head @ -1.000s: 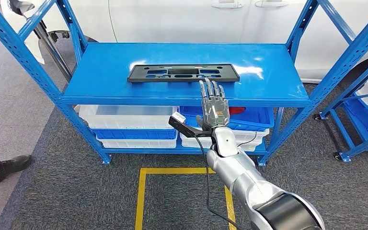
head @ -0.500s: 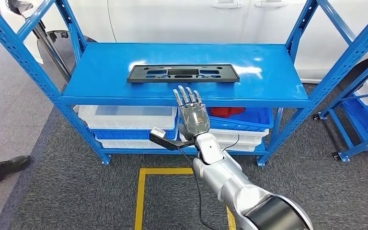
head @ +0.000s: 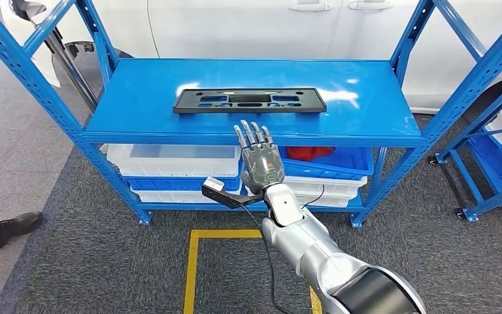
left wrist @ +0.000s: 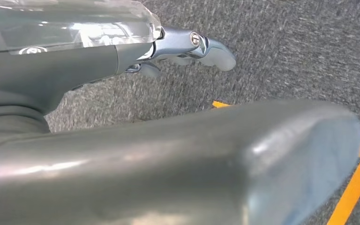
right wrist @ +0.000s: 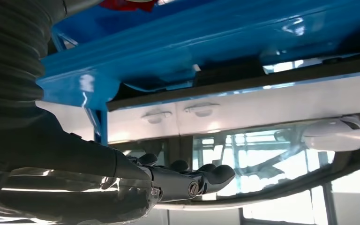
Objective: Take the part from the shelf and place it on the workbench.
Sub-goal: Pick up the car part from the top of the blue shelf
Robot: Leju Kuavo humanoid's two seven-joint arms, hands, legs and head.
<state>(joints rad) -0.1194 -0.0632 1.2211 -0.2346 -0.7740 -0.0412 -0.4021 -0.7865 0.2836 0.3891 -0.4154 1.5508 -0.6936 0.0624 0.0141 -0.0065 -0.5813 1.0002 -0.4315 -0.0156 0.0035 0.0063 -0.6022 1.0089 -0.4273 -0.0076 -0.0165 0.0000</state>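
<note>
I see the black part lying flat on the top board of the blue shelf, near its front edge. My right hand hovers just in front of that edge, below the part, fingers straight and apart, grasping nothing. My left hand hangs over the grey carpet, empty and loosely released.

Black part on blue shelf

— What's under that top level?
— White bins and blue bins, something red in one.
— And the floor?
— Grey carpet, yellow tape lines, someone's black shoe at the edge.
</note>
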